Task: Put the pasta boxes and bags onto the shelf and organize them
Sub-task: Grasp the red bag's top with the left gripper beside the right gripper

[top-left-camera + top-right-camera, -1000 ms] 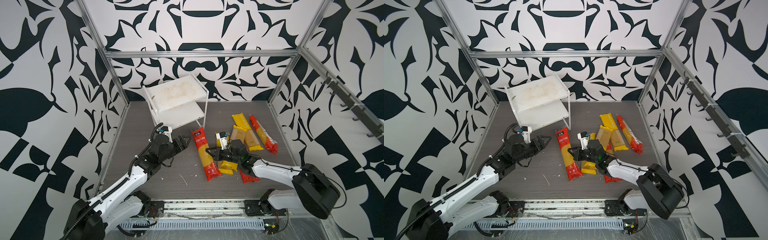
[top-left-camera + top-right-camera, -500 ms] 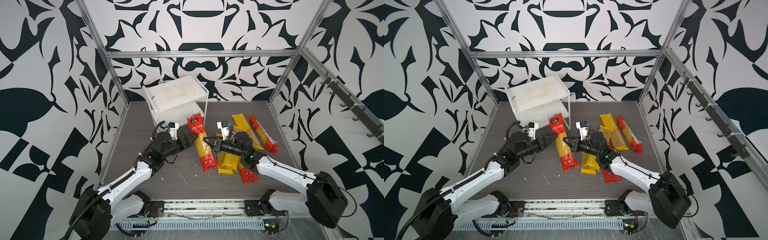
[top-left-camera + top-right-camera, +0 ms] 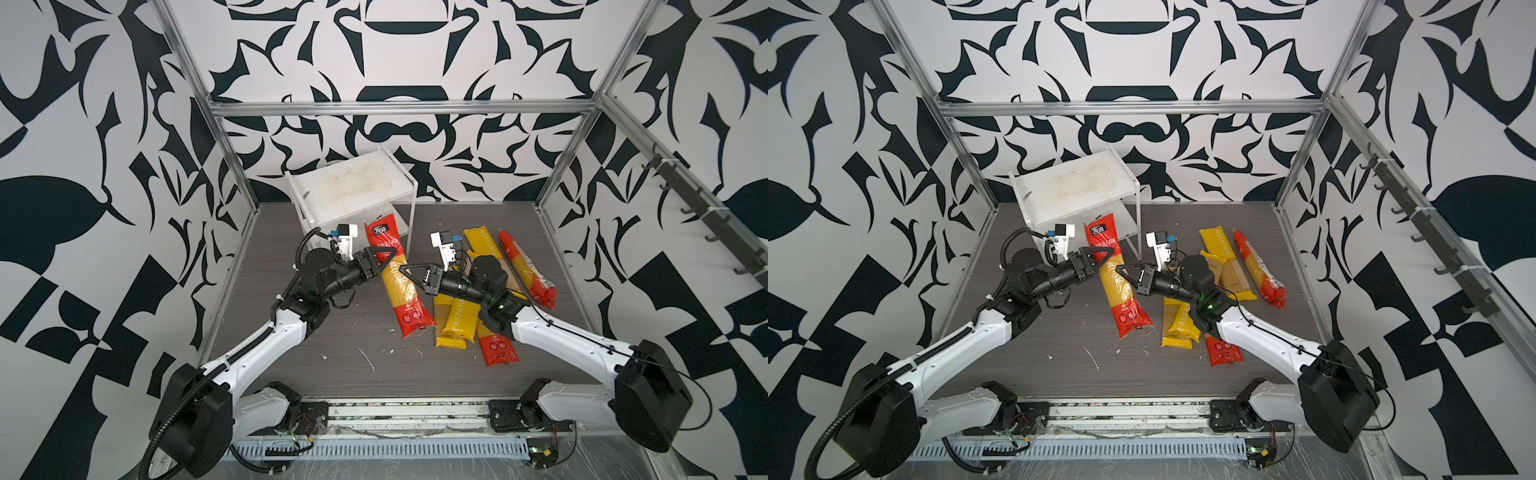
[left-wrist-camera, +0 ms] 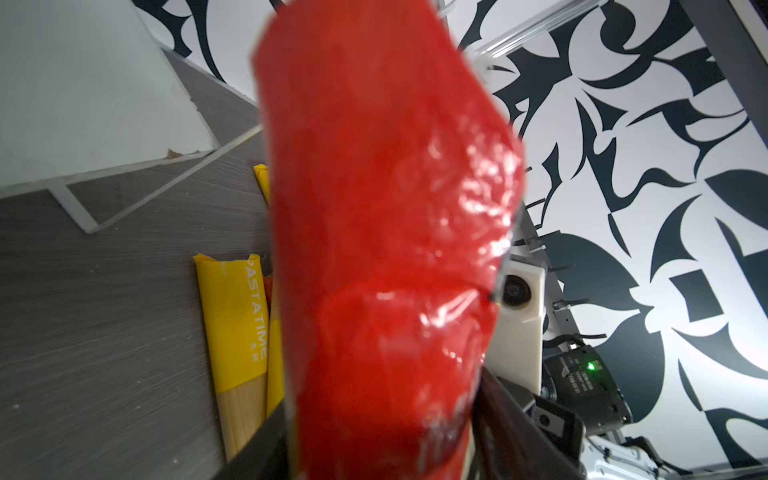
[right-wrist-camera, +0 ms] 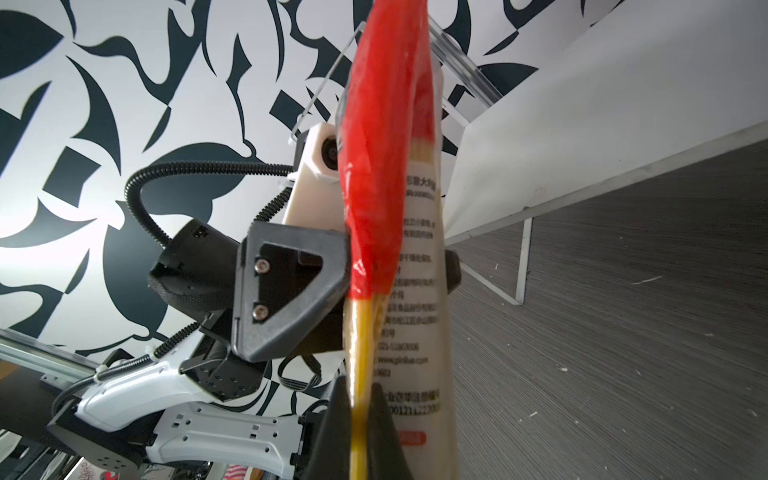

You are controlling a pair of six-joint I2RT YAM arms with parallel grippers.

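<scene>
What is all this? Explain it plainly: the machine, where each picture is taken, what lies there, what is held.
Two white robot arms stand at the front of a walled table, each ending in a black gripper. Two pictures look down from overhead; two come from cameras on the arms' wrists. At the back stands a white two-tier shelf. On the table lie yellow pasta packs and two red packs. The right gripper is shut on the edge of a third red pack; the left gripper has its jaws on both sides of it, though whether they squeeze I cannot tell.
</scene>
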